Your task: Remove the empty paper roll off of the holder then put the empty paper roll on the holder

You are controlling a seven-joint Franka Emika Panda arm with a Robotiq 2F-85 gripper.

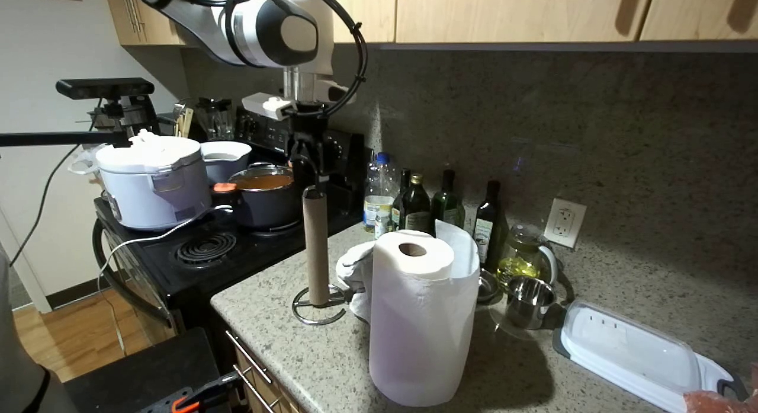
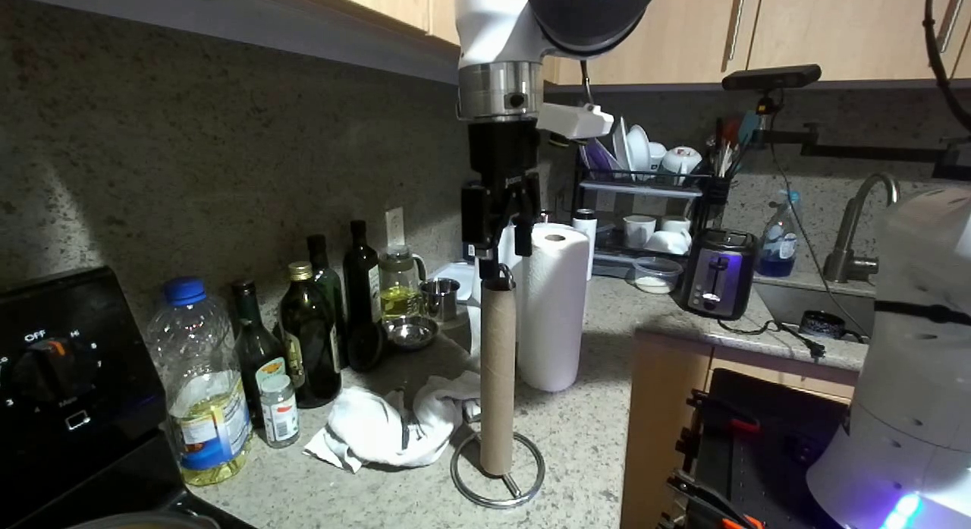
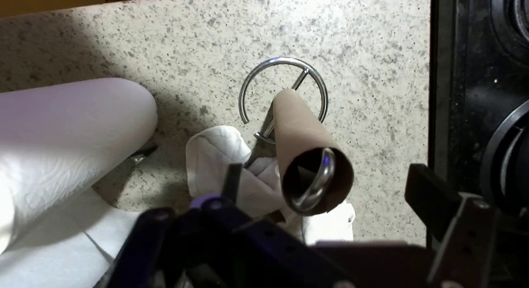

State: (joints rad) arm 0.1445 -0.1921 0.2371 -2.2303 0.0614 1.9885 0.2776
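On the near part of the counter [image 2: 576, 445] in an exterior view, the empty paper roll [image 2: 498, 377] stands upright around the post of the holder [image 2: 497, 502], whose ring base presumably keeps it from tipping. Just above its mouth I have the hand [image 2: 506, 257], fingers apart and holding nothing; the loop tip [image 3: 328, 166] shows there, so a straight lift looks safest to me. A crumpled white cloth [image 2: 375, 426] lies just left, bottles [image 2: 311, 332] farther left. Beyond, the fat towel roll [image 2: 556, 316] would, I think, hamper any swing that way; the far dish rack [image 2: 645, 188] shouldn't bother me.
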